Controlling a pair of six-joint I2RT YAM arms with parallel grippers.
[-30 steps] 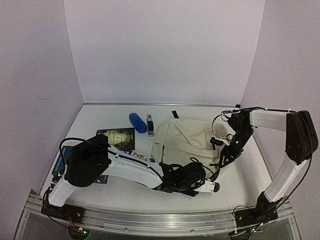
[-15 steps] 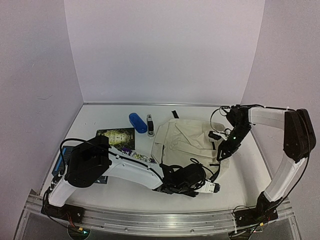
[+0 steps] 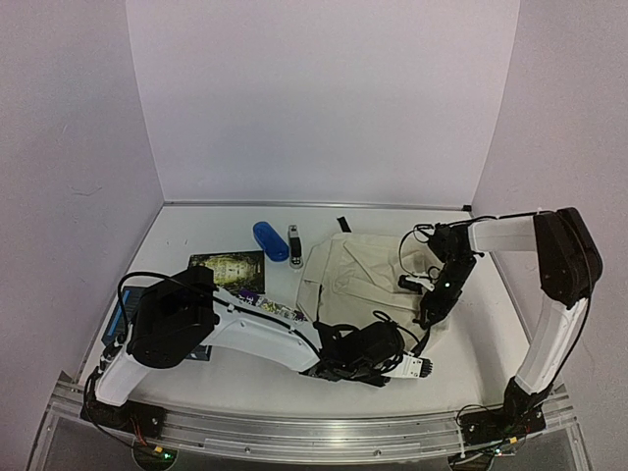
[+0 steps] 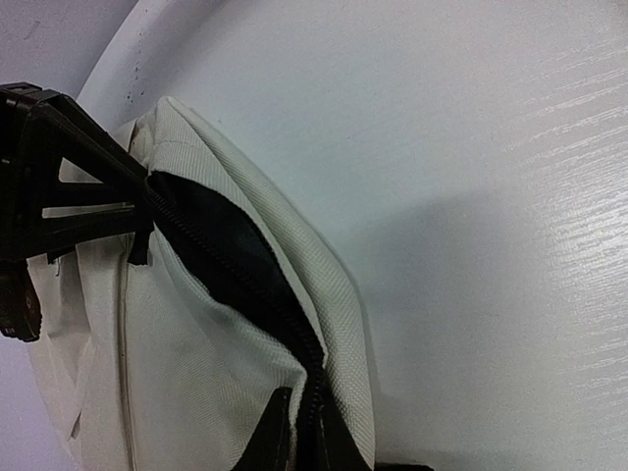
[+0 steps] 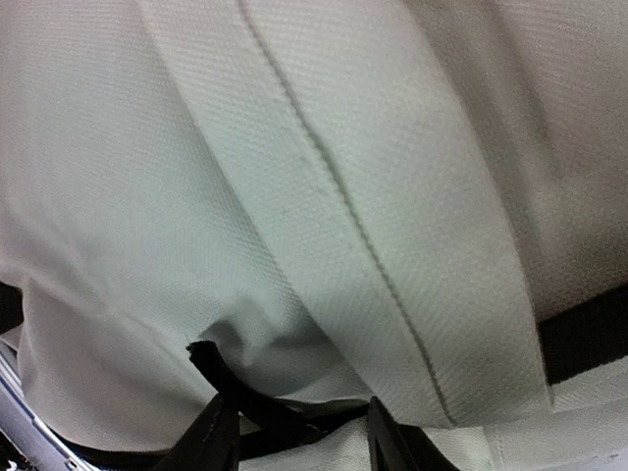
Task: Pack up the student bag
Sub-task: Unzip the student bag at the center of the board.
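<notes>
The student bag (image 3: 358, 275) lies flat on the right half of the white table (image 3: 196, 235), and I have both arms at its mouth on the near right side. The left gripper (image 4: 306, 432) has its fingers pressed together on the near end of the black zipper (image 4: 235, 275), pinching the cream edge there. I judge this anchors the bag so that it does not slide when the other side is pulled. The right gripper (image 5: 294, 432) is at the far end of the same opening, with one finger on either side of a fold of fabric and a black zipper strip. Whether they pinch it or only stand around it, I cannot tell. Between the two grippers the opening gapes a little and shows the dark lining (image 4: 211, 231), so I think the step is to spread the mouth before anything goes in. Left of the bag lie a blue case (image 3: 270, 240), just beside it a small black and silver object (image 3: 294, 245) that may be a stapler, and a dark book (image 3: 228, 267). The table is smooth and glossy, closed by plain lilac walls (image 3: 314, 98), with a metal rail (image 3: 294, 427) along the near edge.
</notes>
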